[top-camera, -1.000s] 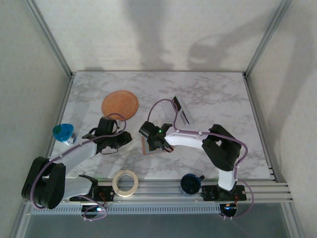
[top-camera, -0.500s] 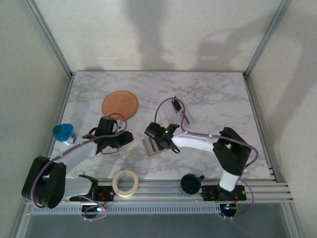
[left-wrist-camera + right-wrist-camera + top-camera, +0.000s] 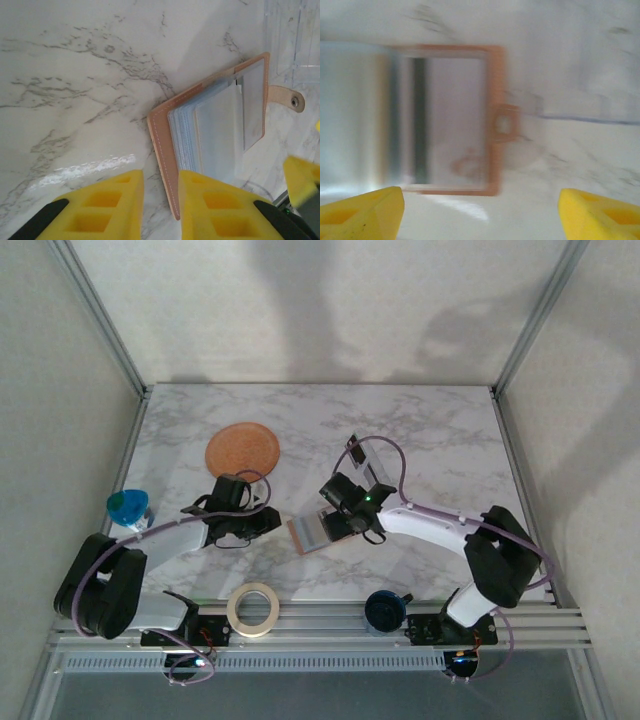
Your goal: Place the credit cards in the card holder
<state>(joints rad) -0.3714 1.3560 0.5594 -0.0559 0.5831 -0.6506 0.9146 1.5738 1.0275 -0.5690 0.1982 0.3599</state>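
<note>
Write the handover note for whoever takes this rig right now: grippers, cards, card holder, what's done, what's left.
Left gripper: jaws nearly together with a narrow gap, nothing between them, low by the card holder at its leather edge.
Right gripper: wide open, empty, above the card holder.
Card holder: lies open on the table between the grippers, snap tab out to the side.
Done: a pale card looks seated in the sleeve by the tab; check it.
Left: a dark card-like piece sits at the clear stand behind. I cannot place the other cards.
</note>
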